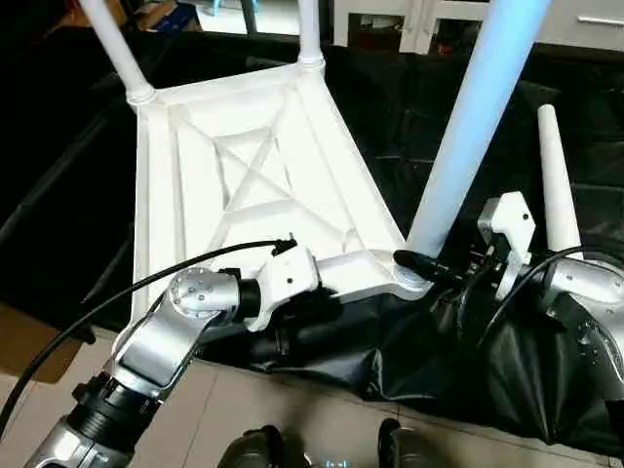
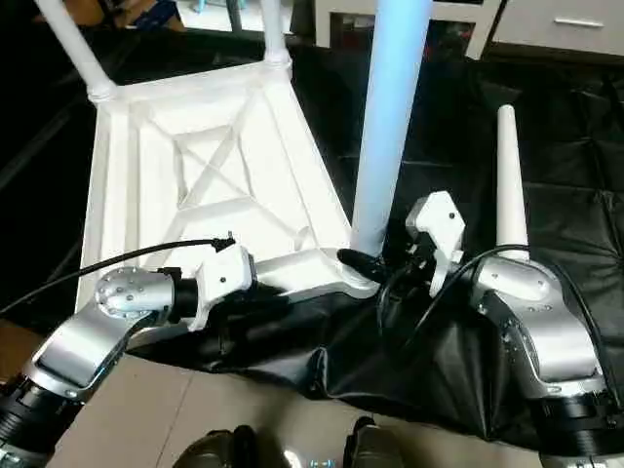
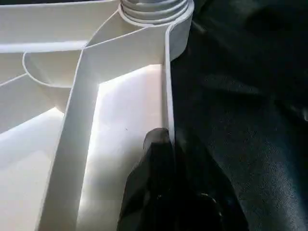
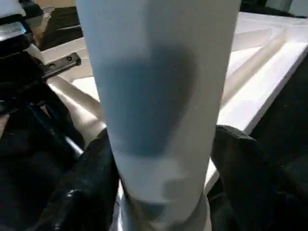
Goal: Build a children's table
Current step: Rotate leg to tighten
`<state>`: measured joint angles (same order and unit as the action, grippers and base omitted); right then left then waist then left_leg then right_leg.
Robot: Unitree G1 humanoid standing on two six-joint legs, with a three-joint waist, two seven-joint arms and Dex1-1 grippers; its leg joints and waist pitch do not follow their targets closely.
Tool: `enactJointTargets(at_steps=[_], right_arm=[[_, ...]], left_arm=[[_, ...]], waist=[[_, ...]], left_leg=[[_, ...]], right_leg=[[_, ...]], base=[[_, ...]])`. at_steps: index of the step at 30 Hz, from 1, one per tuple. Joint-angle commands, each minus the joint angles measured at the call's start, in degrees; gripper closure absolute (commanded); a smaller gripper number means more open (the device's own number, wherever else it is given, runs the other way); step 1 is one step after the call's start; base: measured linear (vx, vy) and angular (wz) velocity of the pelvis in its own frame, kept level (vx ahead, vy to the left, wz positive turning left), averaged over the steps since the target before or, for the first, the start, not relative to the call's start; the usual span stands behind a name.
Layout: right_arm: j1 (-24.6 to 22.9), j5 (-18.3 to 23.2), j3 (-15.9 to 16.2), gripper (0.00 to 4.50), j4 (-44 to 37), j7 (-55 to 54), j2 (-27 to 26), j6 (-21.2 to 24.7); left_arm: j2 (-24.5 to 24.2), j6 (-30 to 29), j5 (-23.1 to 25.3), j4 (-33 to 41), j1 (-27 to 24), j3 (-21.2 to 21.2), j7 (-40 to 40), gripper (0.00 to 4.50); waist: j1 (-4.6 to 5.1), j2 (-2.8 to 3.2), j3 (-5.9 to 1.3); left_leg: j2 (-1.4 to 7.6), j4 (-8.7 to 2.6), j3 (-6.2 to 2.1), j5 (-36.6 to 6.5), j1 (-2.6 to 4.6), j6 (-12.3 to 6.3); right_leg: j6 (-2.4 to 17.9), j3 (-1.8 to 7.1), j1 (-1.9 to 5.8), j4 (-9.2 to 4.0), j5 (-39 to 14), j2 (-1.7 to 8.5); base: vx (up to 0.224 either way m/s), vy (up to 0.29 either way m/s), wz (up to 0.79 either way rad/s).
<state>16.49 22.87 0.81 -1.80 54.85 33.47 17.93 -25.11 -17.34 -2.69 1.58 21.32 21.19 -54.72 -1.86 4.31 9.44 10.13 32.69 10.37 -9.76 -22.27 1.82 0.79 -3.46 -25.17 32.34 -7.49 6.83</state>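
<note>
Loose leg [image 1: 558,175] on black sheet [image 1: 546,117], beside table [image 1: 263,175]

No legible txt, labels, brands or nos. anywhere.

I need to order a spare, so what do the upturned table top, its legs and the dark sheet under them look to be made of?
Table top: seemingly moulded white plastic, smooth and slightly glossy, with thin X-shaped ribs. Legs, such as the loose one lying on the sheet: apparently the same plain white plastic, as tapered tubes. Sheet: likely thin black plastic film or coated fabric, crinkled and shiny.
</note>
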Motion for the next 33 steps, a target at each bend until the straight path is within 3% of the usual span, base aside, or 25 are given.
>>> enactJointTargets(at_steps=[1,4,7,17,18,22,23,24,26,28,29,30,31,33], right_arm=[[0.2,0.5,1.1,1.84,0.2,0.8,0.5,1.0],[0.1,0.6,1.2,2.08,0.2,1.2,0.5,1.3],[0.0,0.7,0.9,2.33,0.2,1.5,0.5,1.8],[-0.4,0.4,0.5,2.55,0.1,0.2,-0.1,2.7],[-0.2,-1.4,0.9,2.55,0.7,-2.8,-1.0,3.4],[0.5,-5.2,1.9,2.55,2.8,-9.9,-3.5,5.6],[1.2,-6.6,1.4,2.56,4.7,-15.2,-6.1,7.1],[2.1,-8.0,0.9,2.56,6.9,-20.9,-9.0,9.0],[4.1,-10.2,-0.8,2.57,11.7,-32.0,-14.7,11.1],[7.6,-10.7,-4.5,2.57,19.1,-44.5,-21.8,8.2],[7.6,-10.7,-4.5,2.57,19.1,-44.5,-21.8,8.2],[8.6,-10.6,-5.5,2.57,20.9,-47.3,-23.4,6.8],[10.5,-11.5,-6.9,2.57,24.7,-53.4,-26.2,3.8],[12.5,-12.7,-6.8,2.57,28.5,-57.2,-28.4,0.8]], left_arm=[[-0.7,0.1,-0.4,0.5,-1.3,1.8,-1.8,4.5],[-0.9,-0.1,-0.5,0.8,-1.5,1.7,-2.0,4.5],[-1.1,-0.1,-0.4,0.9,-1.6,1.6,-2.2,4.5],[-1.3,-0.2,-0.4,0.7,-1.7,1.8,-2.4,4.5],[-0.8,-1.0,0.2,0.6,-1.7,2.0,-1.5,4.5],[1.2,-3.6,1.3,0.1,-1.0,2.1,1.6,4.5],[3.1,-5.3,1.8,-0.5,-0.3,2.0,4.0,4.5],[5.1,-7.5,2.6,-1.2,0.5,2.3,6.3,4.5],[9.6,-11.6,3.8,-2.9,2.3,2.6,11.2,4.5],[17.2,-17.4,3.9,-6.1,5.1,1.0,18.7,4.5],[17.2,-17.4,3.9,-6.1,5.1,1.0,18.7,4.5],[19.1,-18.4,3.8,-7.0,5.9,0.4,20.6,4.5],[22.8,-20.0,3.2,-8.5,7.4,-0.5,23.3,4.5],[26.2,-20.5,2.8,-10.1,9.0,-1.5,26.0,4.5]], waist=[[0.05,-1.38,-5.08],[0.17,-1.4,-4.77],[0.23,-1.5,-4.74],[0.27,-1.59,-5.0],[0.28,-1.75,-5.11],[0.63,-1.72,-4.86],[0.63,-1.72,-4.86],[1.16,-1.64,-4.65],[2.07,-1.69,-4.43],[3.16,-1.74,-4.26],[3.16,-1.74,-4.26],[3.51,-1.79,-4.27],[3.72,-1.53,-4.14],[4.08,-1.41,-4.04]], left_leg=[[2.06,-2.8,-0.19,-5.2,0.89,-10.6],[2.12,-3.15,-0.23,-9.5,1.02,-7.72],[2.02,-3.26,-0.26,-11.1,1.05,-6.27],[1.87,-3.08,0.07,-10.1,0.95,-6.87],[1.86,-3.05,0.09,-10.2,0.97,-6.77],[1.79,-3.36,-0.02,-12.9,0.95,-4.68],[1.79,-3.36,-0.02,-12.9,0.95,-4.68],[1.63,-3.62,-0.14,-14.6,0.68,-3.08],[1.48,-3.68,-0.28,-17.7,0.82,-0.83],[1.02,-3.74,-0.88,-23.2,1.12,1.76],[1.02,-3.74,-0.88,-23.2,1.12,1.76],[0.85,-3.82,-1.26,-25.6,1.21,1.54],[0.91,-4.08,-1.53,-26.9,1.07,1.21],[0.77,-4.12,-1.87,-30.7,1.69,1.56]], right_leg=[[15.6,1.67,3.71,-2.11,-10.3,0.99],[13.9,1.84,3.45,-2.62,-15.5,0.98],[12.9,2.07,3.35,-2.72,-16.9,0.91],[12.9,2.53,3.3,-2.53,-15.3,0.79],[12.8,2.54,3.34,-2.54,-15.6,0.8],[11.0,2.45,3.14,-3.03,-20.8,0.75],[11.0,2.45,3.14,-3.03,-20.8,0.75],[10.1,2.34,3.06,-3.2,-23.5,0.61],[8.7,2.29,2.53,-3.5,-27.6,0.57],[5.7,1.7,2.18,-4.35,-34.9,0.59],[5.7,1.7,2.18,-4.35,-34.9,0.59],[3.7,1.17,2.28,-5.14,-36.9,0.54],[3.0,0.87,2.24,-5.52,-36.7,0.52],[1.9,-0.02,1.89,-6.26,-37.5,0.11]], base=[[0.0,0.0,0.0],[0.0,0.0,0.0],[0.0,0.0,0.0],[0.0,0.0,0.0],[0.0,0.0,0.0],[0.0,0.0,0.0],[0.0,0.0,0.0],[0.0,0.0,0.0],[-0.027,0.005,-0.03],[-0.065,0.02,-0.08],[-0.067,0.026,-0.1],[-0.056,0.031,-0.11],[-0.056,0.031,-0.11],[-0.028,0.01,-0.05]])
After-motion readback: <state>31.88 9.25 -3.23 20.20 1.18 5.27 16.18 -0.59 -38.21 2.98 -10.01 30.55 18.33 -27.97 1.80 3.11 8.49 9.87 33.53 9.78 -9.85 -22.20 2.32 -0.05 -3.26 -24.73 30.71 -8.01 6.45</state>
